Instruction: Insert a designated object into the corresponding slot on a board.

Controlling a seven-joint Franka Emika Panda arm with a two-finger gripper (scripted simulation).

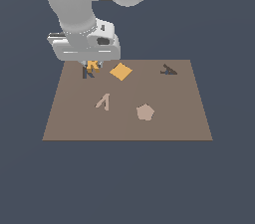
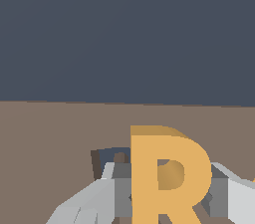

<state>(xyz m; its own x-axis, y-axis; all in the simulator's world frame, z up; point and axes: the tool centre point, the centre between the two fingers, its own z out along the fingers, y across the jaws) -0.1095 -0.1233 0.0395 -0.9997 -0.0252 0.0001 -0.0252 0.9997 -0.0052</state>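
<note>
The orange-yellow R block [image 1: 92, 64] hangs in my gripper [image 1: 92, 65] at the far corner of the brown board [image 1: 164, 123] on the exterior view's left. The dark grey R-shaped slot [image 1: 88, 73] lies just below and in front of the block, partly hidden by it. In the wrist view the R block [image 2: 167, 175] fills the foreground between the grey fingers [image 2: 119, 188], and the edge of the dark slot [image 2: 102, 161] shows behind it. The gripper is shut on the block, held slightly above the board.
On the board lie a flat orange diamond [image 1: 121, 71], a pale pink A shape [image 1: 103, 102], a pale pink pentagon [image 1: 145, 112] and a dark A-shaped recess [image 1: 169, 70]. The arm rises to the upper left in the exterior view.
</note>
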